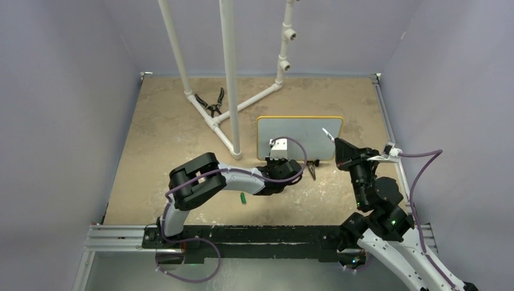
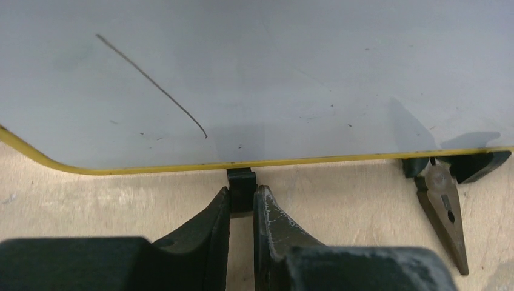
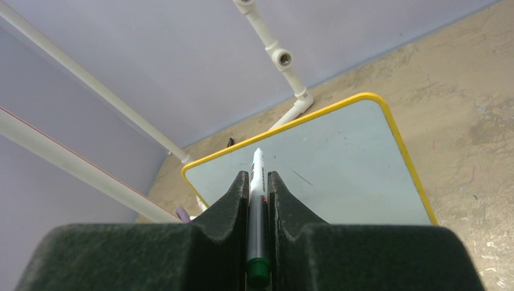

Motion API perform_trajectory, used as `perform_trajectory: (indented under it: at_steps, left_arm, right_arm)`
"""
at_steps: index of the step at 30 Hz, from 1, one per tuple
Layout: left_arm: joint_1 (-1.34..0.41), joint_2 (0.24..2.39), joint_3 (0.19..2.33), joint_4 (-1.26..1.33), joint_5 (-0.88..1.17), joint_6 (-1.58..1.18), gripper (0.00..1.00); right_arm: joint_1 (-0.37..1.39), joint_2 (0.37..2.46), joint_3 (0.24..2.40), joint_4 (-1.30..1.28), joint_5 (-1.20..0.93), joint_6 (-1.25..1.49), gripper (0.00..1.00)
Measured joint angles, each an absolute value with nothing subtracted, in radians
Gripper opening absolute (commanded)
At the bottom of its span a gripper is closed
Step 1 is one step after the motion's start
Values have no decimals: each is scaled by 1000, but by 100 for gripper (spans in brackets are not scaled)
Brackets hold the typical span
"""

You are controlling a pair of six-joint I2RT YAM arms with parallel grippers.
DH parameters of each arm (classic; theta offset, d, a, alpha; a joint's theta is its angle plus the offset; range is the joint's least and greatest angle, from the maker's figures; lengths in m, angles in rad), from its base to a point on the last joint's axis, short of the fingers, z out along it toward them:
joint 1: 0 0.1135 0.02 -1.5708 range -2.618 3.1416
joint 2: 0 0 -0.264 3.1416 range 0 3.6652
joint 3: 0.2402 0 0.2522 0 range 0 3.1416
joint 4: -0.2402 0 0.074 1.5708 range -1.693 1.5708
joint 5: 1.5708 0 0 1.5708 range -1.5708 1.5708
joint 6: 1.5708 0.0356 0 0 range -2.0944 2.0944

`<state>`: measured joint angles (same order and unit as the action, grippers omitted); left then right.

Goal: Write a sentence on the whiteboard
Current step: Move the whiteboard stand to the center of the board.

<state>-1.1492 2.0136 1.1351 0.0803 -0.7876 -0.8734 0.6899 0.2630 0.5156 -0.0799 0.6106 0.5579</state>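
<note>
Your left gripper [image 2: 242, 193] clamps a foot [image 2: 242, 179] of the whiteboard [image 2: 303, 73]; your right gripper [image 3: 259, 179] clamps the marker [image 3: 257, 203]. Only one stroke [image 2: 151, 85] shows, so lower the tip.

Tan table [image 1: 157, 139] with the whiteboard [image 1: 303, 128], a white pipe frame [image 1: 209, 121], black pliers [image 1: 213, 104], another pair [image 2: 447, 212], a green cap [image 1: 243, 198].

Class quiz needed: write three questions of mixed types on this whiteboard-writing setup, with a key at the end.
1. True or false: the whiteboard already carries a full sentence.
2. What do the right jaws hold? A) an eraser B) a marker C) a sponge
3. Fill in: the left jaws are shut on the board's small black ____.
Key: 1 false, only one thin stroke shows; 2 B; 3 foot.
</note>
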Motion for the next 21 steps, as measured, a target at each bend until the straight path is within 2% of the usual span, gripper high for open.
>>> perform_trajectory:
  at_steps: [13,15,16,18,21]
  left_arm:
    - [-1307,2015,1224,-265,-871,-1230,0]
    - [-1325,2015,1226,-287,-873,-1263,9]
    - [-1332,2015,1226,-292,-874,-1274,18]
    - [-1338,2014,1226,-298,-875,-1291,42]
    - [-1340,2000,1222,-285,-853,-1317,61]
  right_arm:
    - [690,179,516,-116,612,558,0]
    - [690,175,516,-118,612,558,0]
    - [690,175,516,-120,612,558,0]
    - [690,175,516,-124,612,558,0]
    - [690,175,518,-136,612,558,0]
